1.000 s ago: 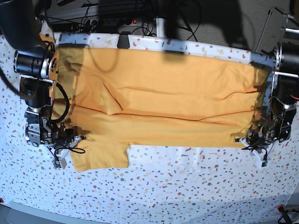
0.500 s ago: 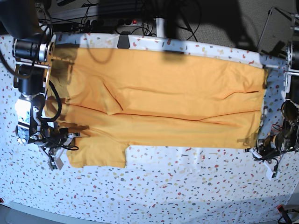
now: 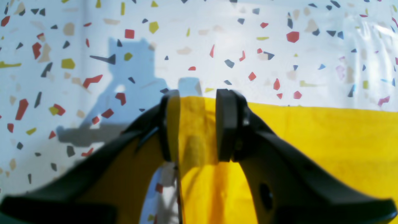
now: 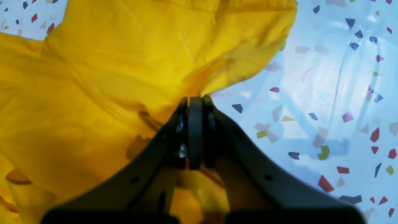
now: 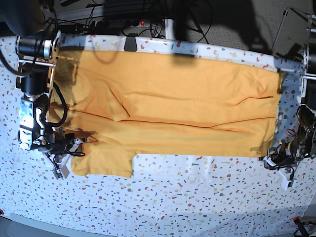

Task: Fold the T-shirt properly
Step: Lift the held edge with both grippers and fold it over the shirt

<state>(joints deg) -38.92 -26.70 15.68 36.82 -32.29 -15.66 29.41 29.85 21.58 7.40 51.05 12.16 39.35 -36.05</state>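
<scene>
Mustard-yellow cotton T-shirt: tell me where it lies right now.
In the base view the mustard-yellow cotton T-shirt lies spread across the far half of the speckled table, between the right gripper at the view's left and the left gripper at its right.

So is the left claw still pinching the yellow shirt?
No, the left gripper has its jaws apart, with the T-shirt lying loose between them.

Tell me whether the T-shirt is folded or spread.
Partly folded: the T-shirt lies flat on the table, a long crease crossing it, one sleeve sticking out.
</scene>
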